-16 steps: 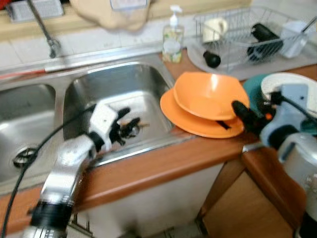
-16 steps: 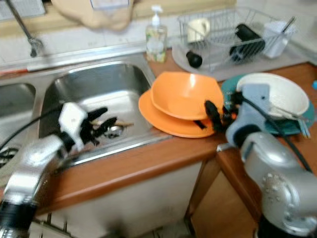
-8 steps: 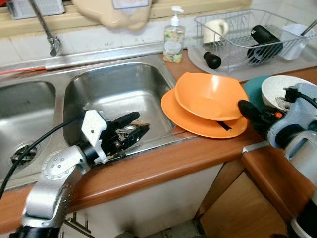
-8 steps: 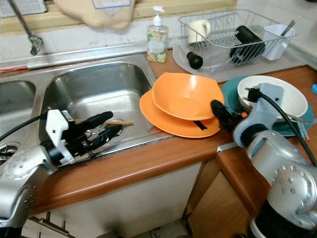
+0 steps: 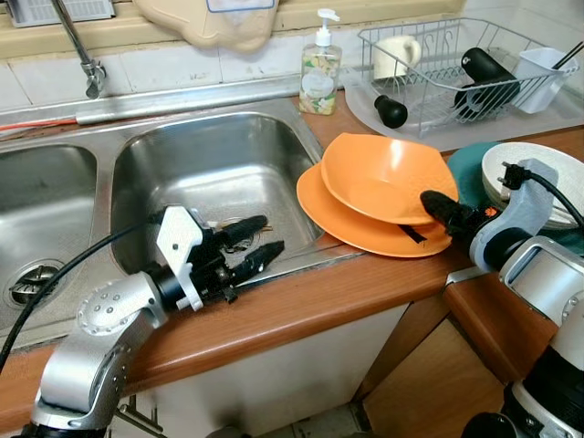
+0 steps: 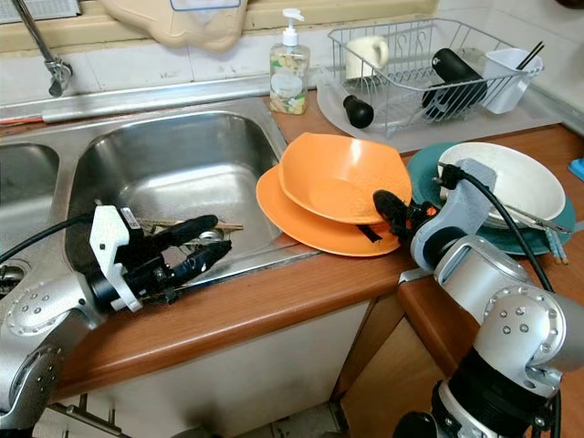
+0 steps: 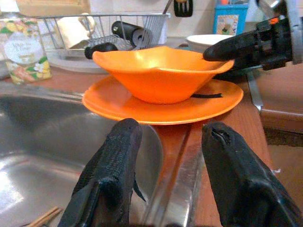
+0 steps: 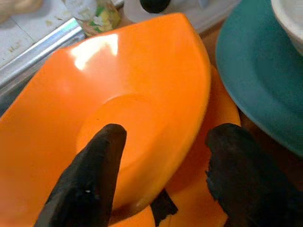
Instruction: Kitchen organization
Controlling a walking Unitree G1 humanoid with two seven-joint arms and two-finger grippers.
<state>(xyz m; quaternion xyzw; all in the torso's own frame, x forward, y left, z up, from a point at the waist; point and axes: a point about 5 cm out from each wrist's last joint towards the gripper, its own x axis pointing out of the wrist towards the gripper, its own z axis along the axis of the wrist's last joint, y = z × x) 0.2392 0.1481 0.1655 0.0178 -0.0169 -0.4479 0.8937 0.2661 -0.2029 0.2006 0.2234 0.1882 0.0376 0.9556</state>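
Right pincer (image 8: 158, 175): I see it spread wide at the near-right rim of the orange bowl (image 5: 388, 175), one finger over the inside of the bowl, the other outside the rim above the plate; it has hold of nothing.
Left pincer (image 5: 260, 246): my left one hovers at the front edge of the right sink basin (image 5: 214, 164), fingers parted and empty, pointing towards the orange dishes.
Orange bowl: it sits tilted on the orange plate (image 5: 351, 224), on the wooden tabletop (image 5: 301, 301) just right of the sink.
Black strip (image 7: 207, 95): a small dark piece lies on the orange plate, under the bowl's near edge; I cannot tell what it is.
Teal plate (image 6: 427, 169): just right of the orange plate, carrying a white bowl (image 6: 511, 178) with a utensil laid across it.
Dish rack (image 6: 415, 55): at the back right on a grey mat, holding a cream mug (image 6: 368, 53), a black bottle (image 6: 456, 73) and a white cutlery cup (image 6: 506, 75).
Black knob-shaped object (image 6: 357, 110): on the mat just in front of the rack.
Soap dispenser (image 5: 319, 68): upright at the back corner of the sink, against the tiled wall.
Sink contents: thin wooden sticks (image 6: 196, 225) lie near the drain, beside my left pincer.
Faucet (image 5: 78, 50): rises behind the divide between the two basins.
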